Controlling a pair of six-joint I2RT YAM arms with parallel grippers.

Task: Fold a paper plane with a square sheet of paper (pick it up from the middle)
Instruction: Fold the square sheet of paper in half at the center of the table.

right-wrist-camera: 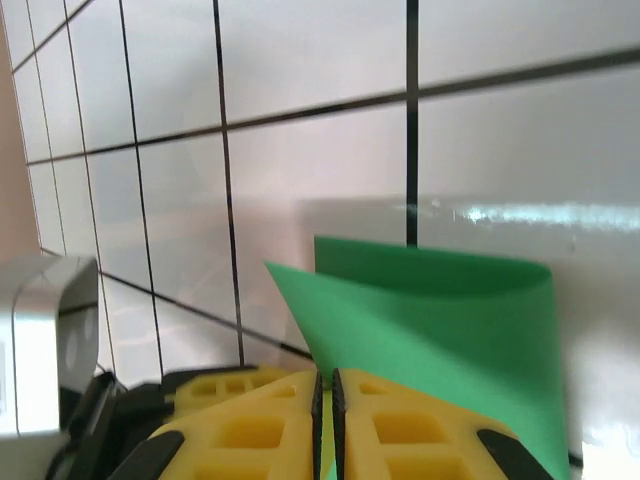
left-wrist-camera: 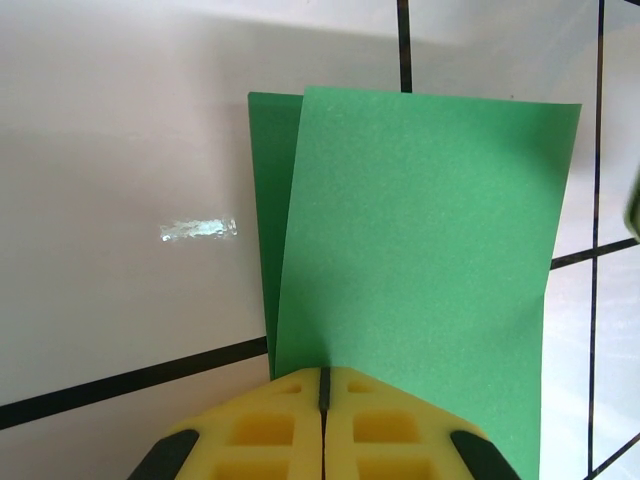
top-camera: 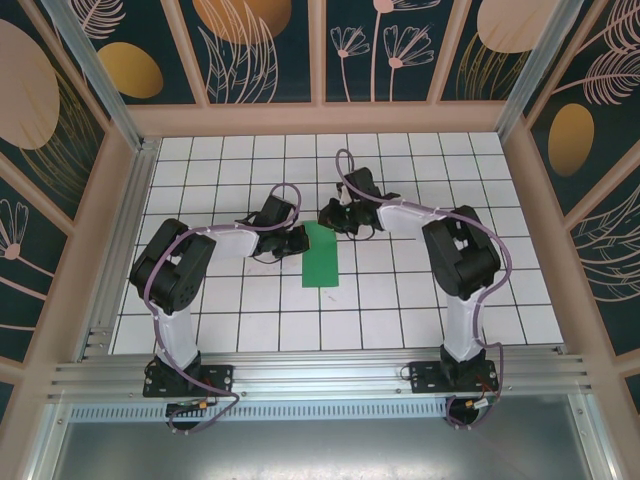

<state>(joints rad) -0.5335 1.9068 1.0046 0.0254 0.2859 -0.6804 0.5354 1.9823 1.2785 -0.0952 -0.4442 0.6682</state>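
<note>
Clamping the square sheet of paper (top-camera: 322,258), long axis near-to-far: left gripper (left-wrist-camera: 323,378) is pinching its left edge, right gripper (right-wrist-camera: 325,380) its far end.

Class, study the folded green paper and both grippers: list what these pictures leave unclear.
- Top view: the far end of the green paper is covered by the right gripper; its layers are too small to count.
- Left wrist view: part of the paper's left edge is hidden behind the left gripper.
- Right wrist view: its lower part is hidden behind the fingers and cut off below.
</note>
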